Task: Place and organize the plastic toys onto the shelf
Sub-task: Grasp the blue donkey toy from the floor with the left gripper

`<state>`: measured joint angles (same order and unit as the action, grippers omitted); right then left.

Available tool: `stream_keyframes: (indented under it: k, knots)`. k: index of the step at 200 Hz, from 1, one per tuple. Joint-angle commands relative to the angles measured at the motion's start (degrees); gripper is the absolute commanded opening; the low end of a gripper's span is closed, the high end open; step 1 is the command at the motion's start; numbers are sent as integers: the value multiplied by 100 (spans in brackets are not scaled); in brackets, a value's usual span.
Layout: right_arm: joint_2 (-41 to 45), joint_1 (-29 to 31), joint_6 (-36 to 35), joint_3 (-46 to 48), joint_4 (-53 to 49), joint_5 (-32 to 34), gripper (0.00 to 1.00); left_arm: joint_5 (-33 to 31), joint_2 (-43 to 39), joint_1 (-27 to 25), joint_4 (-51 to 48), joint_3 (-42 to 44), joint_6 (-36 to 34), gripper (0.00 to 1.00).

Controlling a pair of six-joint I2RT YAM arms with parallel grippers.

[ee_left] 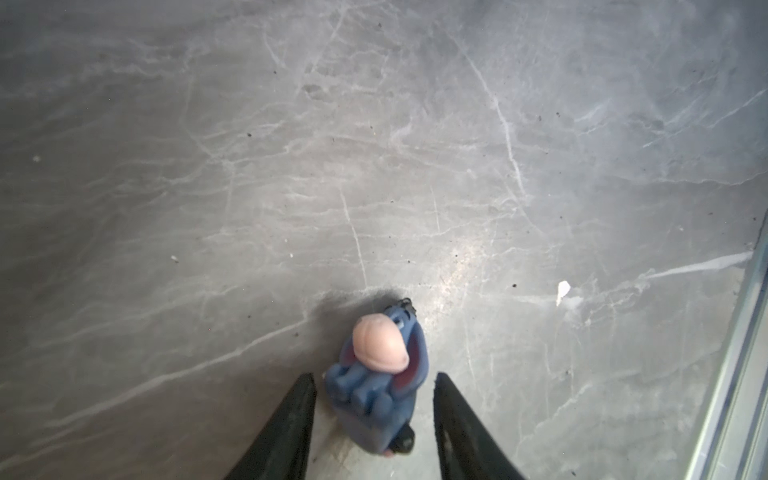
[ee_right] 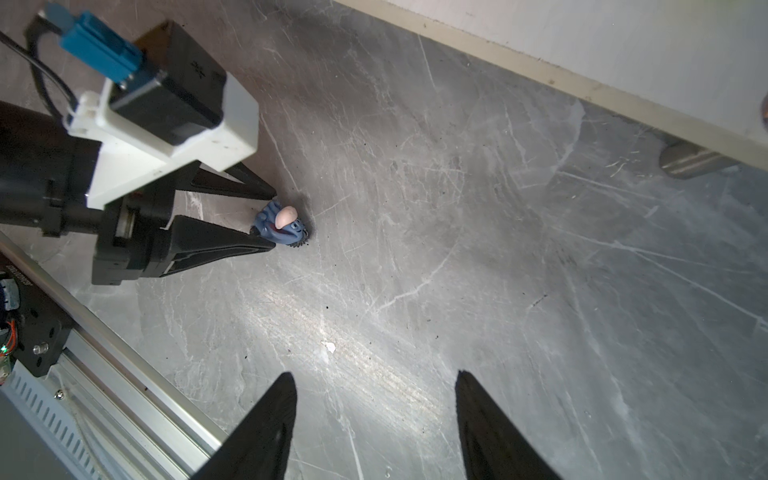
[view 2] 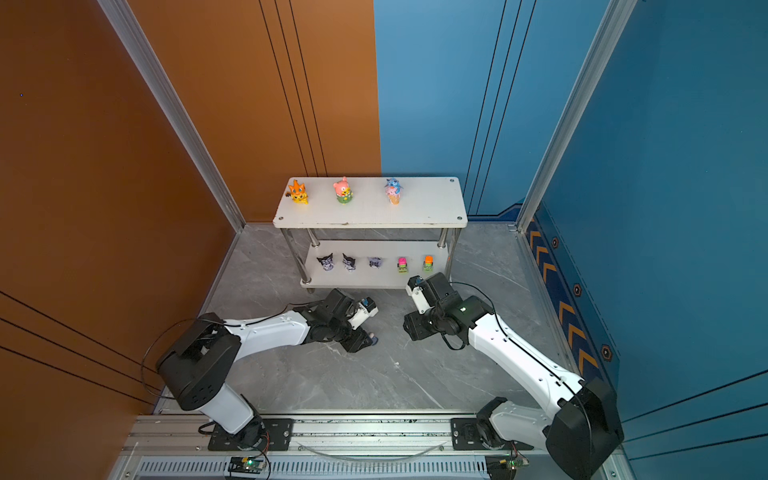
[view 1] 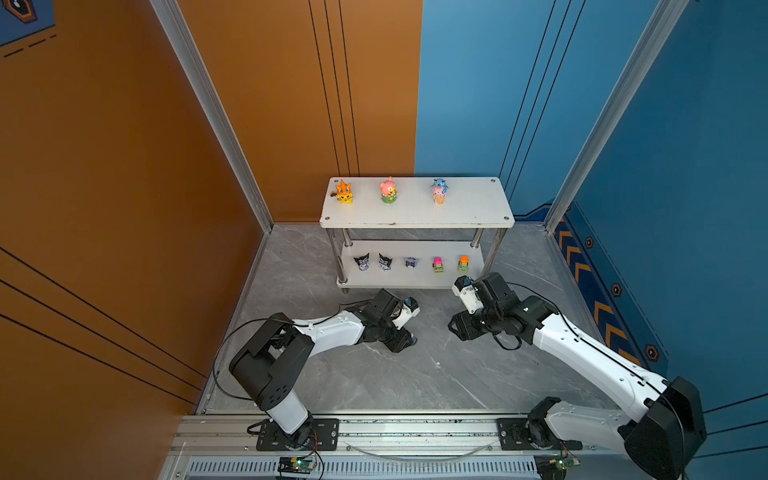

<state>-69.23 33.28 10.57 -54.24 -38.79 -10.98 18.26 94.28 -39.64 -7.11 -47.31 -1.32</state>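
Left hand (ee_left: pixel 374 376), released, straddles the grey-blue donkey (ee_left: pixel 374 399) on the counter (ee_left: pixel 374 166) at the shelf's (view 1: pixel 415 216) six o'clock, lined up to pinch it. Right hand (ee_right: pixel 376 374) hangs released and empty, keeping clear.

Top views: both are looking steeply down from high above the front rail (view 1: pixel 415 428), facing the back wall, taking in the whole marble floor (view 1: pixel 436 374), both arms and the shelf (view 1: pixel 415 208) from far.
Stereo pair: they are sharing almost all the scene, with only a small sideways shift of the shelf.
Left wrist: it is looking down at the floor from very near, past the left gripper (ee_left: pixel 374 374) and the grey-blue donkey (ee_left: pixel 376 399).
Right wrist: it is looking down from higher, past the right gripper (ee_right: pixel 375 373), towards the shelf's lower board (ee_right: pixel 623 50).
Wrist overlap: both are showing the grey-blue donkey and a white fleck (ee_left: pixel 563 291) on the floor.
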Motion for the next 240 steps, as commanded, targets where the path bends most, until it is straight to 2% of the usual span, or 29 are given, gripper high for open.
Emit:
stream_keyframes:
  k: [1, 24, 86, 113, 131, 164, 200, 240]
  knots:
    - [-2, -56, -20, 68, 38, -81, 63, 218, 120, 56, -107, -125, -134, 43]
    - [-17, -70, -29, 80, 38, -87, 63, 276, 143, 83, -89, -101, -140, 35]
    - [-142, -77, -25, 187, 188, -244, 62, 597, 88, 195, 255, 90, -77, 21]
    - [-151, -117, 19, 357, 410, -413, 62, 759, 44, 241, 448, 190, 4, 18]
    - [-152, -231, 175, 522, 677, -777, 61, 806, -96, 259, 574, 281, 42, 17]
    - [-127, -594, 1229, 964, 1670, -1589, 60, 903, -685, 258, 1025, 650, 180, 16]
    - [-83, -647, 2479, 1452, 2703, -2173, 60, 737, -1478, 191, 1392, 1087, 229, 15]
    - [122, -714, 3922, 2214, 4639, -2798, 64, 607, -2565, 159, 2345, 1882, 481, 15]
